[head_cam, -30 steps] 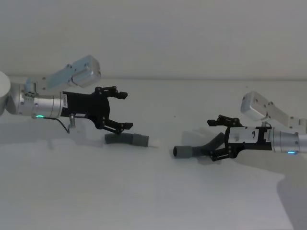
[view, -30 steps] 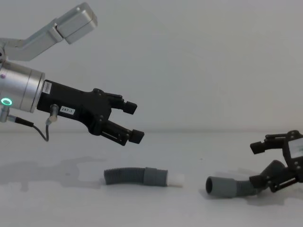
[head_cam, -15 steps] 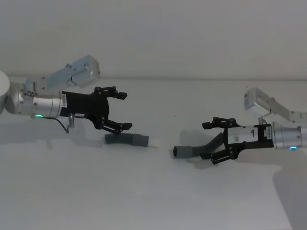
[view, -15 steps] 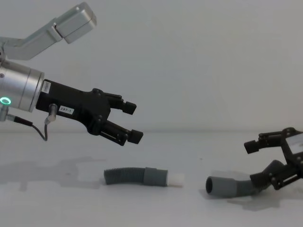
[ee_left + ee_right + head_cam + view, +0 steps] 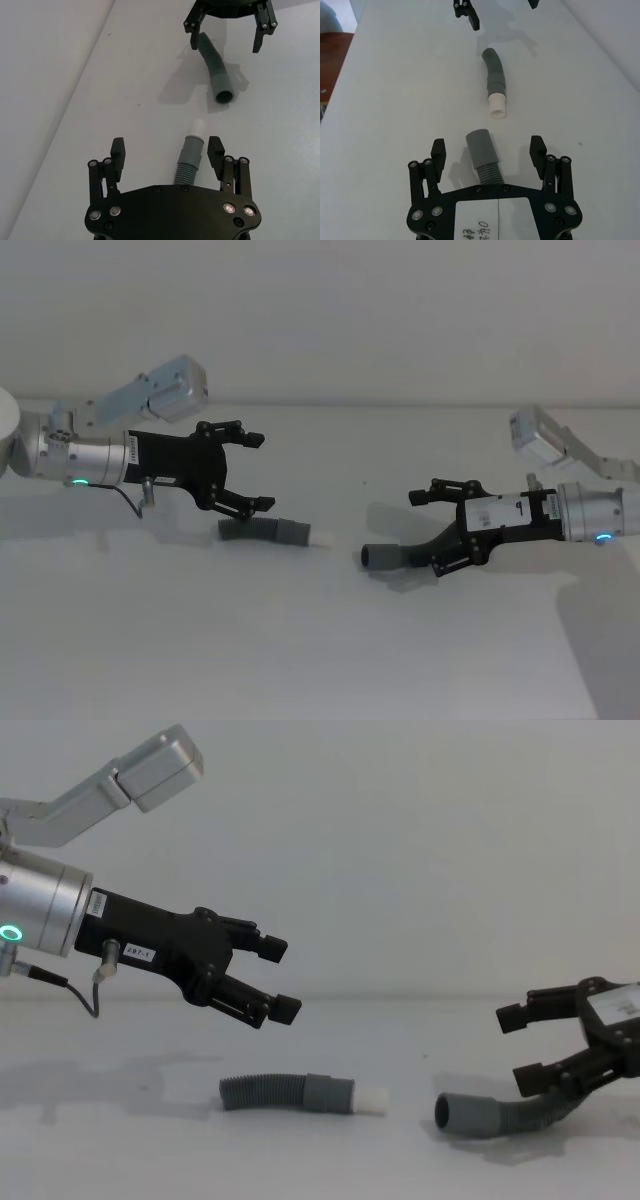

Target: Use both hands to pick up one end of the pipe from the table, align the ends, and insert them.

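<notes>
I am looking at a wide, pale grey-white worktop point(image 5: 300, 660), matte and unmarked, with a plain pale wall point(image 5: 350, 320) rising behind its far edge. In the right wrist view a strip of reddish-brown floor point(image 5: 335, 55) shows past one side of the worktop.

The left hand point(image 5: 282, 979) hangs over the left part of the worktop with its two fingers spread wide, gripping nothing. The straight hose piece point(image 5: 265, 1092) lies flat on the worktop just below it, apart from the fingers. From the left wrist camera I see it running out from under the palm between the two fingers.

The right hand point(image 5: 516, 1048) sits low on the right, also spread open. The bent hose piece point(image 5: 520, 1113) lies on the worktop with its ribbed end between those fingers, with a gap on either side in the right wrist view. Whether the lower finger touches it I cannot tell.

Both pieces are grey, ribbed and flexible. The straight one ends in a smooth grey cuff point(image 5: 328, 1093) with a short white tip point(image 5: 372, 1099) pointing right. The bent one curves towards the near left and ends in a smooth hollow cuff point(image 5: 465, 1113), its round dark mouth facing left. The two ends face each other, near but not touching.

Both hands are black, with small white labels, on silver cylindrical arms.
</notes>
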{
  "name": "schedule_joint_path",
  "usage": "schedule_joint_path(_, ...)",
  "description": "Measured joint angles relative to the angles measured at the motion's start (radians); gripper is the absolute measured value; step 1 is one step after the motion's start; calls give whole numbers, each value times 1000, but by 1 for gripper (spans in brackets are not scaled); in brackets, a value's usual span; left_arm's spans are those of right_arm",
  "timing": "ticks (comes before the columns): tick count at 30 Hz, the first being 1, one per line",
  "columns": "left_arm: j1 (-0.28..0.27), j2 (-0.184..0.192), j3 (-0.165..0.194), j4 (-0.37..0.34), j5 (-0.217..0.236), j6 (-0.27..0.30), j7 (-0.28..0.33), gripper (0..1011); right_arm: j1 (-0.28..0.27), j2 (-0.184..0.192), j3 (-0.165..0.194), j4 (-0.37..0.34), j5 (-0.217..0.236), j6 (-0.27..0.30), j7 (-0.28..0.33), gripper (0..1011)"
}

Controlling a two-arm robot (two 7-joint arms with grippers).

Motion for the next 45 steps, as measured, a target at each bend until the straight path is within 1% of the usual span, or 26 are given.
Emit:
schedule_joint_path(8,-1,0,0,0,0,0,-1,1001,26,-25,-20,52,6,-4,22,1001)
schedule_joint_path(15,-1,0,0,0,0,0,-1,1001,41,-41,-37,88,0,-14,24,1002)
schedule_joint_path(29,-1,0,0,0,0,0,-1,1001,67,-66,-71,156,-32,-49,-3,1002)
schedule_joint_path(30,-1,0,0,0,0,0,-1,1001,72,-70,-76,169,-37,-54,-7,1002)
schedule_joint_path(38,-1,0,0,0,0,0,-1,1001,84,-76,-88,201,-44,-67,-17,1001)
schedule_joint_path(45,-1,0,0,0,0,0,-1,1001,92,-77,-98,215,-47,-68,-21,1002)
